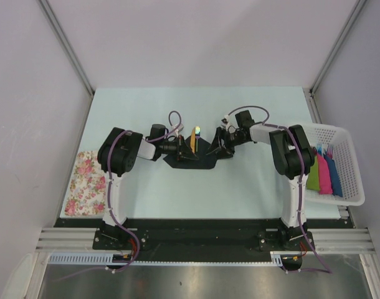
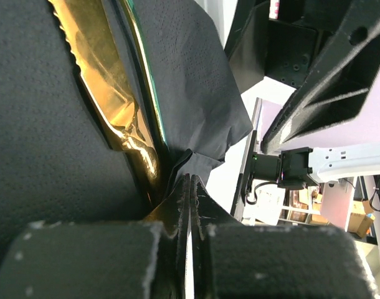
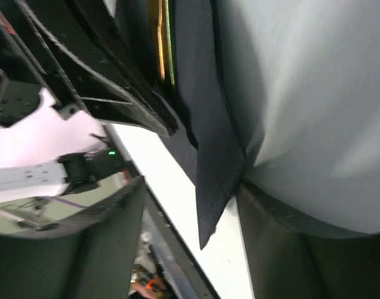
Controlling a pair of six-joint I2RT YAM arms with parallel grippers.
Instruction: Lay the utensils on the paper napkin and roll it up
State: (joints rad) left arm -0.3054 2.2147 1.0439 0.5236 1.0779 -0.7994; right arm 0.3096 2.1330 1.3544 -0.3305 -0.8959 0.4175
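The black paper napkin (image 1: 201, 162) lies at mid-table, its sides lifted. The utensils (image 1: 194, 142) lie on it, pointing away from me. My left gripper (image 1: 184, 151) is at the napkin's left side. In the left wrist view it (image 2: 190, 182) is shut, pinching a fold of the napkin (image 2: 196, 93) beside a shiny gold knife (image 2: 109, 93). My right gripper (image 1: 217, 148) is at the napkin's right side. In the right wrist view it (image 3: 190, 187) is open, with a raised napkin corner (image 3: 210, 180) hanging between its fingers (image 3: 109, 243); a utensil edge (image 3: 160, 43) shows beyond.
A white mesh basket (image 1: 347, 134) stands at the right table edge and holds green, pink and blue bundles (image 1: 324, 175) with fork tips. A floral pink-and-cream cloth (image 1: 87, 184) lies at the left edge. Both arms meet at the table's middle.
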